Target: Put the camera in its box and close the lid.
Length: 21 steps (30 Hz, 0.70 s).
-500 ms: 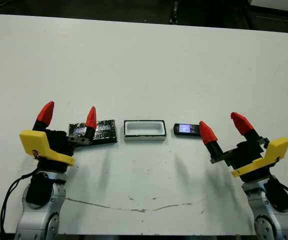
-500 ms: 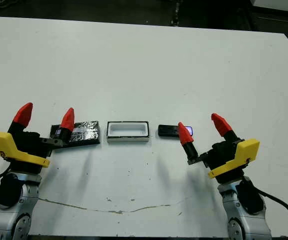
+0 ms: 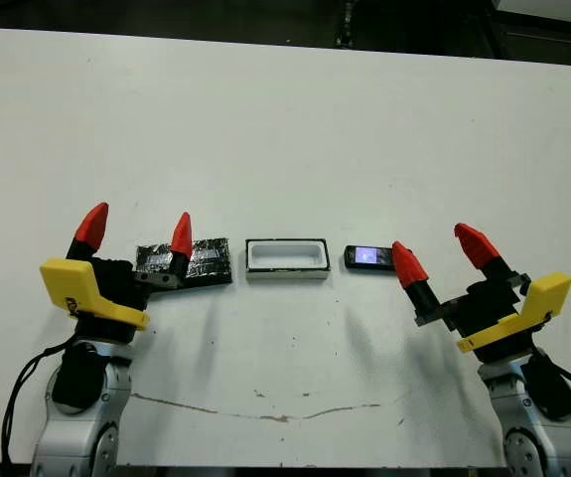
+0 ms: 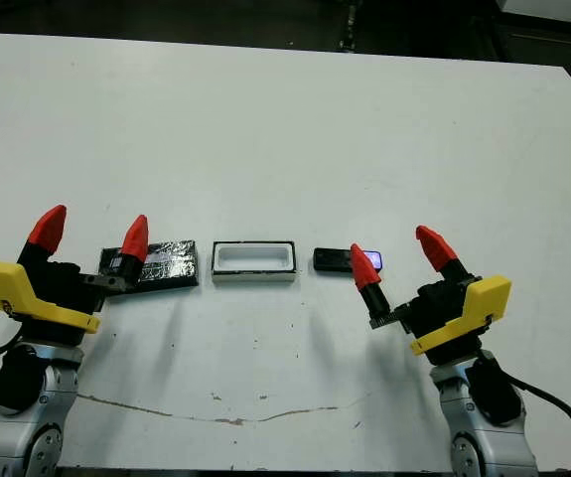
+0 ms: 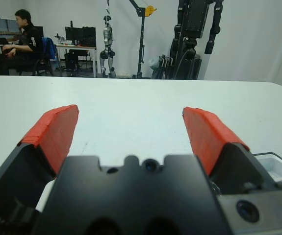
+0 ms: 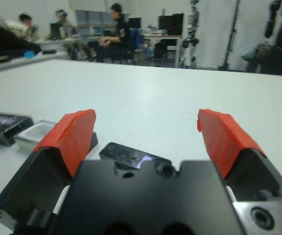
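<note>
The camera (image 3: 368, 257), a small black oblong with a bluish glossy face, lies flat on the white table just right of the box (image 3: 286, 258), a shallow white-lined tray with a dark rim. Left of the box lies the lid (image 3: 194, 260), a flat black crinkly panel. My right gripper (image 3: 439, 254) hovers open just right of the camera, its left fingertip close beside the camera's end; the camera (image 6: 135, 156) shows low between its fingers. My left gripper (image 3: 136, 229) stands open at the lid's left end, one fingertip over it. Both hold nothing.
The table's far edge (image 3: 285, 40) borders a dark floor. A thin dark scratch line (image 3: 265, 412) runs across the near table. In the wrist views, people (image 5: 20, 41) sit at desks beyond the table, beside robot stands and equipment (image 5: 194, 34).
My right gripper has edged slightly left, toward the camera. The left arm, camera, box and lid have not moved.
</note>
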Tool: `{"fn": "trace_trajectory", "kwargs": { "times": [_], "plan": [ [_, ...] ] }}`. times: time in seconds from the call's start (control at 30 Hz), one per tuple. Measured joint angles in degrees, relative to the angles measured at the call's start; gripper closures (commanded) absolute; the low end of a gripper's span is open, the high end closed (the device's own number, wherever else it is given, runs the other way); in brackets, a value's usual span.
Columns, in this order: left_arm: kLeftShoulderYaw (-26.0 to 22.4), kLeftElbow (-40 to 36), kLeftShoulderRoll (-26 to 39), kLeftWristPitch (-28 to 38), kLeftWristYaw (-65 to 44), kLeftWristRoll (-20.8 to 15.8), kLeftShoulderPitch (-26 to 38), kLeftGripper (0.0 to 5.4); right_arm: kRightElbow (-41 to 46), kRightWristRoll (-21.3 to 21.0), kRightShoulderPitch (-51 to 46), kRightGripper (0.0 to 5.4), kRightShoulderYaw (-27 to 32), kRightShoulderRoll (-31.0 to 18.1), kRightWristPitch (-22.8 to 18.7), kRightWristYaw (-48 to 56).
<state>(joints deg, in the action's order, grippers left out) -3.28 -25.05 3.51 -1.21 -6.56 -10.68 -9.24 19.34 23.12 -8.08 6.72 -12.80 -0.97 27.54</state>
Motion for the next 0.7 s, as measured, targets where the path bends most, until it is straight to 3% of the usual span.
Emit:
{"fn": "trace_trajectory", "kwargs": {
  "times": [0.1,0.23,0.37,0.7],
  "plan": [
    [0.0,0.0,0.0,0.0,0.0,0.0,0.0,0.0,-1.5,1.2,3.9,0.01,2.0,-6.2,-1.0,5.0],
    [0.0,0.0,-0.2,0.0,0.3,0.2,-0.1,0.0,-4.9,2.3,12.4,0.01,3.9,-16.7,-5.3,12.4],
    [0.0,0.0,-0.3,0.0,0.3,0.1,-0.1,0.0,-12.2,0.8,22.0,0.01,1.5,-23.3,-5.2,21.4],
    [0.1,0.2,-0.4,0.1,0.3,0.2,0.0,0.0,-30.8,-9.0,41.4,0.01,-11.7,-26.5,-2.0,39.7]
  ]
}}
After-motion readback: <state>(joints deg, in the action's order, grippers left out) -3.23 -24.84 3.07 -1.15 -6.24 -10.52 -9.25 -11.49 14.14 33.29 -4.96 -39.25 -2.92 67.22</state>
